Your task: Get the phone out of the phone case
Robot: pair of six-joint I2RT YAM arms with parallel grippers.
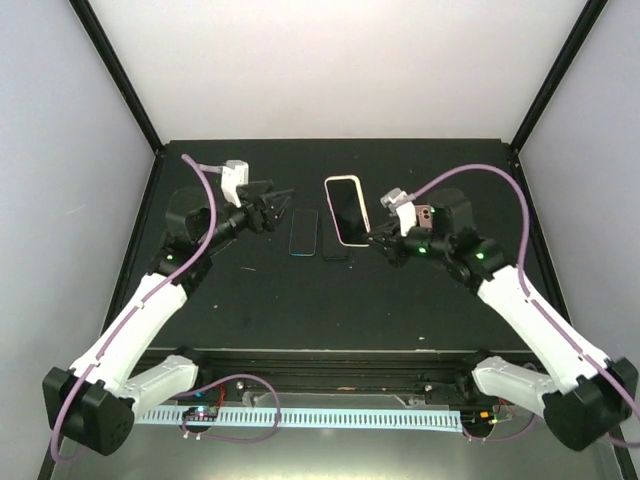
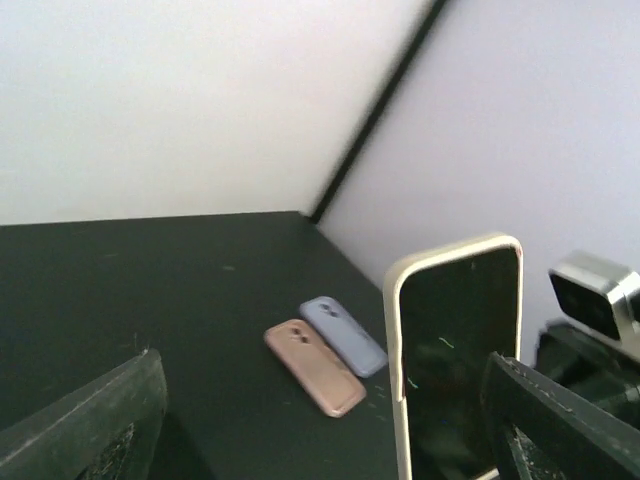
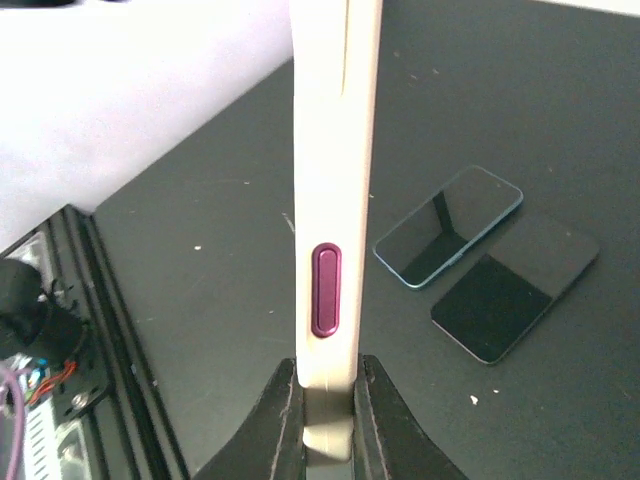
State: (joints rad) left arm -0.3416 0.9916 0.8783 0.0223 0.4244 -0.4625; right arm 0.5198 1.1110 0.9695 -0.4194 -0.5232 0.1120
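Note:
A phone in a cream case (image 1: 345, 210) is held up off the black table by its lower end in my right gripper (image 1: 380, 241). In the right wrist view the case (image 3: 332, 150) stands edge-on, a magenta side button (image 3: 326, 290) facing me, with my right gripper (image 3: 330, 405) shut on its bottom end. My left gripper (image 1: 277, 204) is open to the left of the phone, apart from it. In the left wrist view the phone's dark screen (image 2: 460, 350) faces me between the open fingers (image 2: 90, 425).
Two bare phones lie flat on the table under the raised one: a blue-edged one (image 1: 304, 232) (image 3: 448, 225) and a black one (image 1: 335, 246) (image 3: 515, 290). A pink case (image 2: 315, 367) and a lavender case (image 2: 345, 335) lie side by side further off. Enclosure walls surround the table.

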